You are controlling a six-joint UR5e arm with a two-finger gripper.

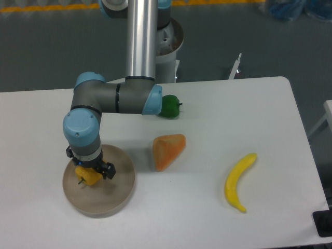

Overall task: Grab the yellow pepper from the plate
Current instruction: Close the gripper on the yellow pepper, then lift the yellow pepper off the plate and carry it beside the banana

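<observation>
Tool point(89, 172) hangs low over the left part of the plate point(116, 194), pointing straight down from the arm's blue-capped wrist. Its dark fingers sit on either side of the yellow pepper point(88, 177), closed in against it, so the pepper looks gripped between them; the wrist hides most of the fingers, so the exact contact is hard to read. The pepper shows just under the wrist as a small yellow-orange lump with its short dark stem poking out to the left. Whether it rests on the plate or is raised clear of it cannot be told from this angle.

The plate is a round beige dish with a low rim, lying near the front left of the white tabletop point(218, 109). Nothing else shows on it.

Well to the right of the plate, near the middle of the tabletop, lies an orange wedge point(167, 151), its point turned to the upper right. Further right and nearer the front edge lies a banana point(238, 181), curved, with one end toward the back right and the other toward the front. A green pepper point(170, 106) sits toward the back, partly hidden behind the arm's blue elbow joint.
</observation>
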